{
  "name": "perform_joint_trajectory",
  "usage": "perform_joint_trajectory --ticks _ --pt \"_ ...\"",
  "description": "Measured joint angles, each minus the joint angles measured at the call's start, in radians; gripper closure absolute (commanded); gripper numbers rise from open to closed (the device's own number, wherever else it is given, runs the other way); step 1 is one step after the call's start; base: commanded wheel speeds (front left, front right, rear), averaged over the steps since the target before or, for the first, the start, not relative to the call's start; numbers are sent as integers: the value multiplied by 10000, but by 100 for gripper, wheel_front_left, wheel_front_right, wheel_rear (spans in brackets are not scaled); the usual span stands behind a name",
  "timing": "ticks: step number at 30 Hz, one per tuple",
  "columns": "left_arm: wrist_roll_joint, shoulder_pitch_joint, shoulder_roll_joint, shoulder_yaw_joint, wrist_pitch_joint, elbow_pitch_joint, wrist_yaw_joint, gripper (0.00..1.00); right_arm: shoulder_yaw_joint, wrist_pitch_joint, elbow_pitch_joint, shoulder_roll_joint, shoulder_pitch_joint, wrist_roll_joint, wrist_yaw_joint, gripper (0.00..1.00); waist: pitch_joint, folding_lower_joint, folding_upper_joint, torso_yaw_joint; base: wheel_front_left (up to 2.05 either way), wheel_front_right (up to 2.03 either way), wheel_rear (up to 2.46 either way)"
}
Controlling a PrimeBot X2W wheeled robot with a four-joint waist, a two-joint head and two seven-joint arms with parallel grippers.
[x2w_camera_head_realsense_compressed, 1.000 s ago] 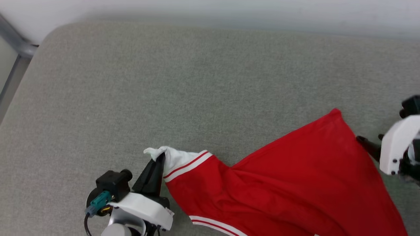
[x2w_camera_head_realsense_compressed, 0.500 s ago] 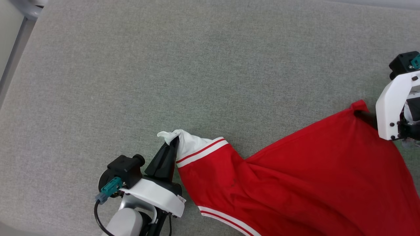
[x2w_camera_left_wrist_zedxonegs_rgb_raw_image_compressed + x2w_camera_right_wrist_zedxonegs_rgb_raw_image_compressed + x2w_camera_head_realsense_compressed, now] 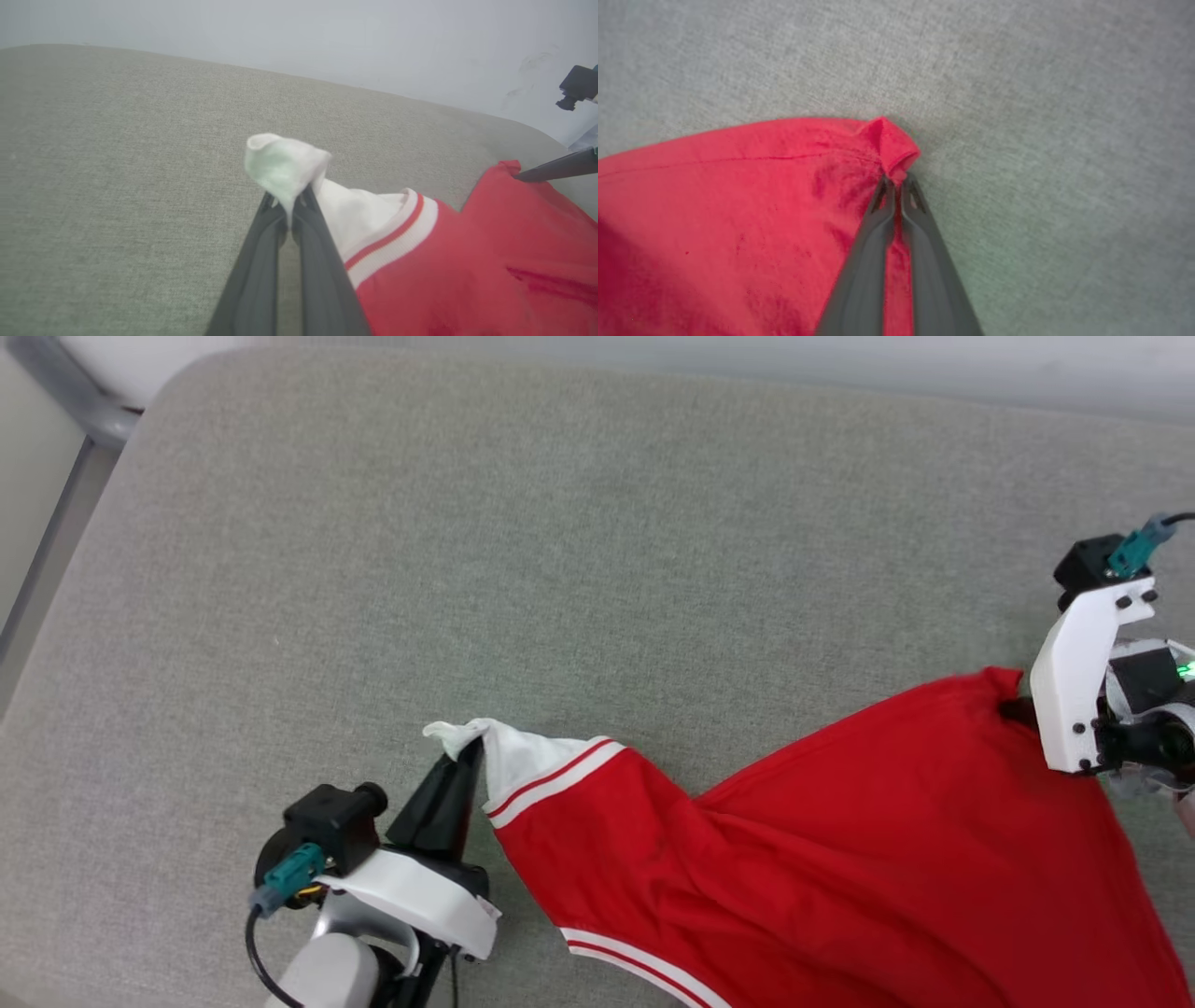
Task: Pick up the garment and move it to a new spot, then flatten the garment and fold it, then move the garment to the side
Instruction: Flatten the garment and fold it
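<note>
- The left gripper [image 3: 470, 751], at the lower left of the head view, is clamped on the very end of the white sleeve [image 3: 527, 758]; in the left wrist view a small tuft of white cloth pokes up past the closed fingertips, so I judge the bite real but narrow
- Just right of that hold, the striped trim [image 3: 551, 779] marks where the white cloth meets the red; its doubled edge looks firmer than the cloth around it and would likely be a surer place to grip if the tuft slips
- The garment [image 3: 840, 868] lies plain red side up on the grey padded surface [image 3: 560, 551], spread across the lower right and running off the bottom edge, with slack ridges fanning between the two holds; it reads as thin, light and limp, so it should lift with little effort but sag and drag wherever it is not held
- The weave of the surface looks rough enough to catch the cloth, so lifting clear seems wiser than sliding
- At the far right, the red corner [image 3: 889, 140] is bunched into a small fold, and the right gripper [image 3: 896, 179] has its fingers pressed together on it; a hem corner like this is a sensible hold, spaced well apart from the sleeve for stretching the shirt flat
</note>
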Motion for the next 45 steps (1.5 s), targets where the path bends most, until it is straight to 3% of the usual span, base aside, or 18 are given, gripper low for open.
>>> perform_joint_trajectory --ticks 9,19,33,45 --pt "-199 -1095 637 435 424 257 2 100 -616 -1354 58 21 -117 159 2 100 -1019 -1 0 -468 0 0 0" --pt "-635 -4349 1072 725 1254 1657 -75 100 -1561 -3012 234 217 -1365 -922 4 100 -1420 -2 0 -1149 0 0 0" --pt "-274 -10174 1791 1022 1267 4362 15 100 -3440 -5145 748 897 -5204 -3442 12 100 141 -1 0 -1425 0 0 0" --pt "-86 -13268 2054 1114 865 6184 107 100 -3866 -6096 1442 1772 -7596 -4606 12 100 1884 1 0 -1807 0 0 0"
